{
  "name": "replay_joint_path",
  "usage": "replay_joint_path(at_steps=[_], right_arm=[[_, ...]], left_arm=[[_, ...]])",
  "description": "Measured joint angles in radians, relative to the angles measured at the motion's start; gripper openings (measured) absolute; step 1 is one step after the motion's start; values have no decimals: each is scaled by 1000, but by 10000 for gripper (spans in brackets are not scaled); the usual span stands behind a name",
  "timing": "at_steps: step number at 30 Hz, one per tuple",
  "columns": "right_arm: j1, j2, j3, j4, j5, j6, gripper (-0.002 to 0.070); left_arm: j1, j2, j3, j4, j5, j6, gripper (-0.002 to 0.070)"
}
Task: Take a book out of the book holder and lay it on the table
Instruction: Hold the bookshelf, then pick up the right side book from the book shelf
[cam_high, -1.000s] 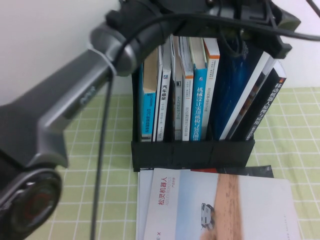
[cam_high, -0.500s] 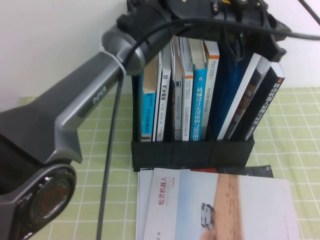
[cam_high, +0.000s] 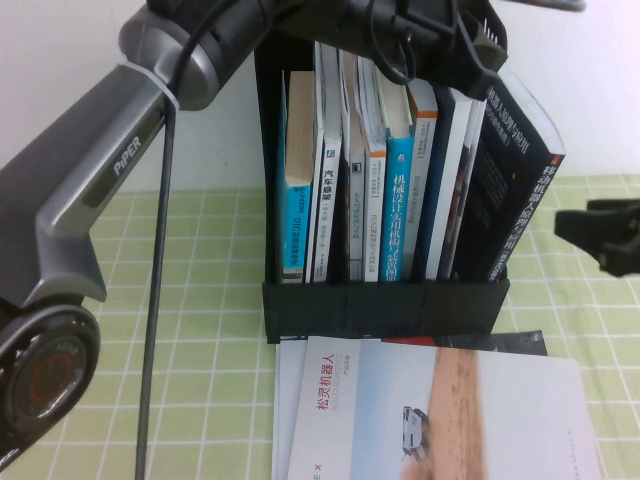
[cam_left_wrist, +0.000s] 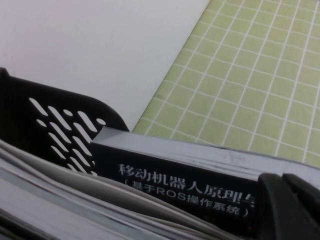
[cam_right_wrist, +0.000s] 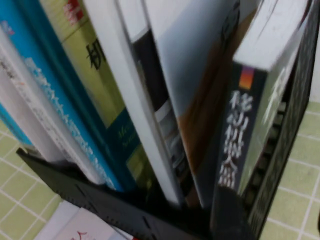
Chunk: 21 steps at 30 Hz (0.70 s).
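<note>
i have the left arm (cam_high: 90, 200) reaching up from the near left and across the top of the book holder (cam_high: 385, 305); the left gripper (cam_high: 470, 45) sits over the rack's right end, at the top edge of the black book (cam_high: 515, 185); whether its fingers are wide, narrow or pinching that edge i cannot tell, since the high view cuts them off and the left wrist view shows only one dark finger (cam_left_wrist: 287, 205) close beside the book's spine; the book stands in the rightmost slot, long axis near upright, its top leaning out to the right past the rack's side, spine with white chinese title facing me; to its left stand a dark-blue-covered book (cam_high: 437, 185), a bright blue spine (cam_high: 399, 205), an orange-edged spine (cam_high: 375, 215) and several white and pale ones; the right gripper (cam_high: 600, 235) hangs at the right edge of the high view, well apart from the rack and just right of the leaning book, over the green checked table (cam_high: 200, 400); its fingers look parted, with nothing between them; the right wrist view looks at the rack's low front wall and the black spine (cam_right_wrist: 242, 135); a white book with a red title (cam_high: 430, 415) lies flat on the table just in front of the rack, with a dark cover under it.
</note>
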<state>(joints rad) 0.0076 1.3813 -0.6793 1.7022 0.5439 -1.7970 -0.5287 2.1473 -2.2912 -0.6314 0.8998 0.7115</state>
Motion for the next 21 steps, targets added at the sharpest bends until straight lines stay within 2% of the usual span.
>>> replay_joint_path(at_steps=[5, 10, 17, 19, 21], right_arm=[[15, 121, -123, 0, 27, 15, 365], [83, 192, -209, 2, 29, 17, 365], [184, 291, -298, 4, -136, 24, 358], [188, 329, -326, 10, -152, 24, 317], [188, 355, -345, 12, -158, 22, 230]], left_arm=[[1, 0, 0, 0, 2, -4, -3], [3, 0, 0, 0, 1, -6, -3], [3, 0, 0, 2, 1, -11, -3], [3, 0, 0, 2, -1, -12, -3], [3, 0, 0, 2, -1, -12, -3]])
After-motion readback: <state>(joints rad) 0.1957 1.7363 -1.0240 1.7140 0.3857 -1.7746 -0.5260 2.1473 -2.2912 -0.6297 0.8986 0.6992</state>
